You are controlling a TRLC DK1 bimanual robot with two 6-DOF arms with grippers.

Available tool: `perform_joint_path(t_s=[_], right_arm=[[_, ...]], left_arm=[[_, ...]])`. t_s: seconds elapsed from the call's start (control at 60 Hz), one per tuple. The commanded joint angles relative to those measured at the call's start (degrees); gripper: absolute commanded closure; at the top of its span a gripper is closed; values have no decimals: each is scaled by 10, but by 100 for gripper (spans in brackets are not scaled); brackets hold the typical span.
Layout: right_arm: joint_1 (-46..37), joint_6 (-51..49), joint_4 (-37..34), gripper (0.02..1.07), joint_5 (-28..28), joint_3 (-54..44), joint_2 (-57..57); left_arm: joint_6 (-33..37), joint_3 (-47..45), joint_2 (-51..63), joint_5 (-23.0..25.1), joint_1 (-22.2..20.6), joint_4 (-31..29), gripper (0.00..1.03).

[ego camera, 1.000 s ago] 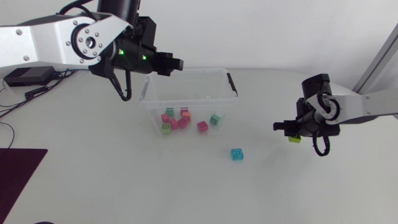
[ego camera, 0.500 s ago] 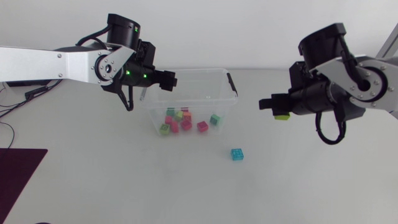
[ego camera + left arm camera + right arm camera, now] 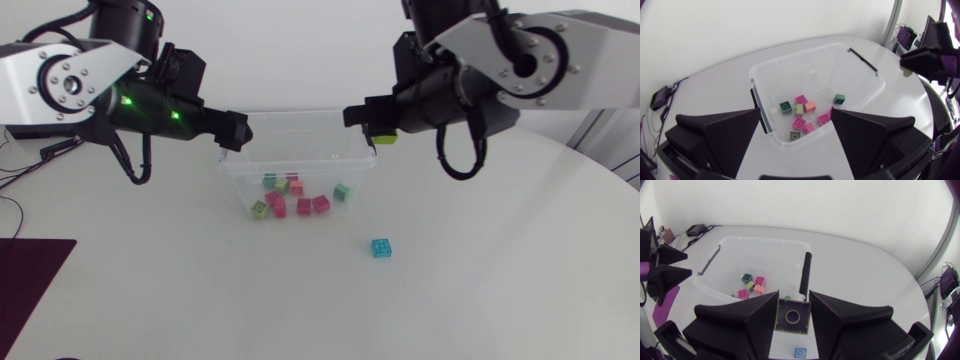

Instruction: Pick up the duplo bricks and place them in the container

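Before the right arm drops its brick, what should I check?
1. Right gripper shut on the green brick: ok.
2. Brick over the container opening: cannot tell; it hangs near one end wall.
3. Left gripper out of the way: ok, open at the opposite end.
4. Room in the container: ok, few bricks inside.
5. All bricks collected: not ok, cyan brick lies on the table.

Clear container [image 3: 300, 115]: 1. Duplo bricks [image 3: 303, 206] inside: 10. Cyan brick [image 3: 381, 247] on bench [image 3: 200, 290]: 1. Lime brick [image 3: 385, 139], held: 1. Hands: 2 (left hand [image 3: 236, 130], right hand [image 3: 376, 128]).
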Motion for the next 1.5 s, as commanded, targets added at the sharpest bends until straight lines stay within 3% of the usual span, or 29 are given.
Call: perform_joint_path(t_s=[0.0,0.183,0.433,0.467,0.567,0.617,0.867,1.05,1.283,1.483], right_arm=[[11,10,17,76,7,29,39],[13,-4,50,76,3,77,118],[29,-32,101,71,8,114,210],[33,-34,106,67,19,122,222],[38,-40,115,30,42,143,241],[40,-39,115,20,45,144,233],[42,-26,137,17,57,19,71],[42,-17,137,17,70,-112,-68],[45,16,137,17,78,-252,-167],[64,59,123,17,78,-319,-195]], left_arm=[[3,-16,-40,13,5,8,5],[-4,-81,-145,13,17,78,5],[-14,-187,-274,10,71,160,5],[-16,-198,-290,9,76,166,5],[-13,-232,-345,6,87,178,5],[-10,-259,-385,6,95,193,5],[28,-342,-470,8,149,195,5],[58,-411,-543,9,151,192,5],[78,-463,-622,10,156,124,5],[78,-486,-669,10,191,73,5]])
